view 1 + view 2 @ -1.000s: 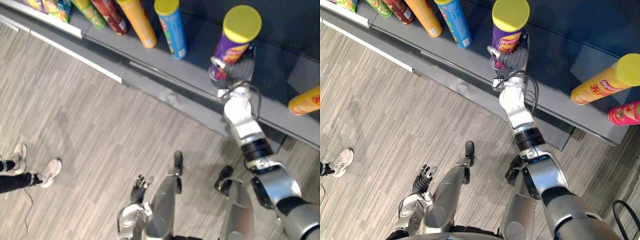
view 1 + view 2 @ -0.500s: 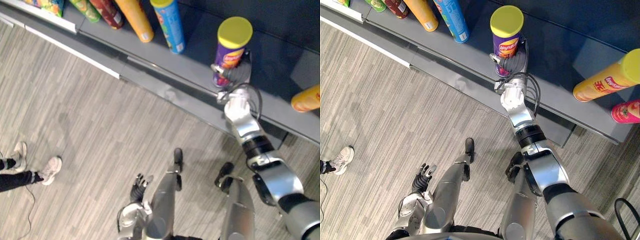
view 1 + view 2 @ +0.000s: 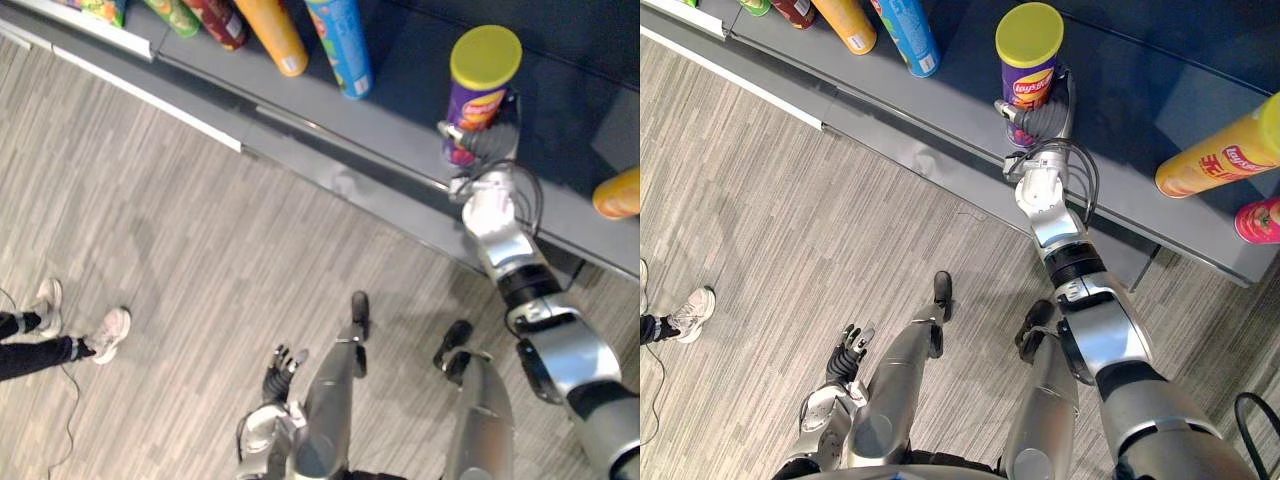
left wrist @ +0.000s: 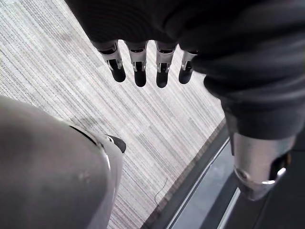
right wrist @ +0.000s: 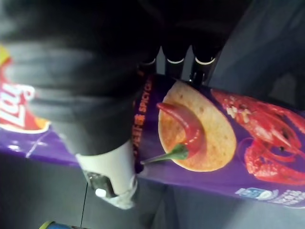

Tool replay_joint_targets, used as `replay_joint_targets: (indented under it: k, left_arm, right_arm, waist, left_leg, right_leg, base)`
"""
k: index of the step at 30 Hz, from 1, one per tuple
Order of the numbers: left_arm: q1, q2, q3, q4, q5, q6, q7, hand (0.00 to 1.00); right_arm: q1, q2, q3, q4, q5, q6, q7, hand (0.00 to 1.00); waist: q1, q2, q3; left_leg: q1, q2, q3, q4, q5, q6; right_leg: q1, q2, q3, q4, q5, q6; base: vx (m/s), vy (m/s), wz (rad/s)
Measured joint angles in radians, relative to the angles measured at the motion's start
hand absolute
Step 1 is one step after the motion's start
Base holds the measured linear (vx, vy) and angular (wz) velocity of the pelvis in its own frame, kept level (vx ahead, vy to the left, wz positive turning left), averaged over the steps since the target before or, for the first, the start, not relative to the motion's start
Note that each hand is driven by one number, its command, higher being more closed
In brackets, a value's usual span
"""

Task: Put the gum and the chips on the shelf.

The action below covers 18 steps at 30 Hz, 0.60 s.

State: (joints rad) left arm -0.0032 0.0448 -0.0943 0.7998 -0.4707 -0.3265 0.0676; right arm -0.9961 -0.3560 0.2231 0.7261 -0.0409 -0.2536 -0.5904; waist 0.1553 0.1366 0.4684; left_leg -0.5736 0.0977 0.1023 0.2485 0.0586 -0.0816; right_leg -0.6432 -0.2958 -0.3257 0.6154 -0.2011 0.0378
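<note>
A purple chips can with a yellow lid stands upright over the grey shelf. My right hand is shut on its lower part, fingers and thumb curled round it. The right wrist view shows the can's purple side past the dark fingertips, with the thumb on the near side. I cannot tell whether the can's base touches the shelf board. My left hand hangs low at my side with straight fingers over the wooden floor, holding nothing.
Further left on the shelf stand a blue can, an orange can and a red can. A yellow-orange can and a pink can stand to the right. A person's shoes are on the floor at left.
The right hand has lowered the purple can a little toward the shelf. The whole view has shifted slightly. The left hand has stayed still.
</note>
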Motion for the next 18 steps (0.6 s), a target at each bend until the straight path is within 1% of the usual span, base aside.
replay_joint_targets:
  k: [3, 5, 13, 14, 18]
  left_arm:
    - [0.000, 0.001, -0.006, 0.000, -0.002, 0.000, 0.002, 0.00]
    - [0.000, 0.000, -0.017, -0.002, -0.024, -0.004, 0.002, 0.00]
    - [0.000, -0.001, -0.018, -0.002, -0.026, -0.014, 0.001, 0.00]
    - [0.000, -0.001, -0.018, -0.002, -0.026, -0.014, 0.001, 0.00]
    - [0.000, -0.001, -0.019, -0.002, -0.027, -0.014, 0.000, 0.00]
  right_arm:
    - [-0.002, -0.004, 0.000, 0.001, 0.000, -0.002, -0.006, 1.00]
    - [-0.004, -0.025, 0.000, 0.004, 0.000, -0.013, -0.012, 1.00]
    - [-0.041, -0.042, 0.000, 0.035, -0.001, -0.020, -0.024, 1.00]
    - [-0.041, -0.042, 0.000, 0.036, -0.001, -0.020, -0.025, 0.00]
    - [-0.042, -0.049, 0.001, 0.041, 0.001, -0.021, -0.020, 0.00]
  waist:
    - [0.002, 0.001, -0.001]
    - [0.015, 0.003, -0.001]
    - [0.016, 0.007, 0.000]
    - [0.016, 0.007, 0.000]
    - [0.015, 0.007, 0.000]
  left_leg:
    - [0.000, 0.000, 0.001, -0.002, 0.000, 0.000]
    - [-0.001, -0.001, 0.003, -0.005, 0.001, 0.000]
    - [-0.002, -0.003, 0.003, -0.019, 0.007, 0.000]
    - [-0.002, -0.003, 0.004, -0.019, 0.007, 0.000]
    - [-0.002, -0.003, 0.004, -0.017, 0.007, 0.000]
  right_leg:
    - [-0.003, 0.000, 0.002, 0.001, 0.000, 0.000]
    - [-0.009, 0.000, 0.006, 0.002, 0.000, 0.000]
    - [-0.014, -0.002, 0.004, -0.001, 0.000, 0.000]
    - [-0.014, -0.002, 0.004, -0.001, 0.000, 0.000]
    - [-0.014, -0.002, 0.005, 0.001, 0.000, 0.000]
  base:
    - [0.00, 0.000, 0.00]
    - [0.00, 0.000, 0.00]
    - [0.03, -0.025, 0.00]
    - [0.03, -0.028, 0.00]
    - [0.00, 0.000, 0.00]
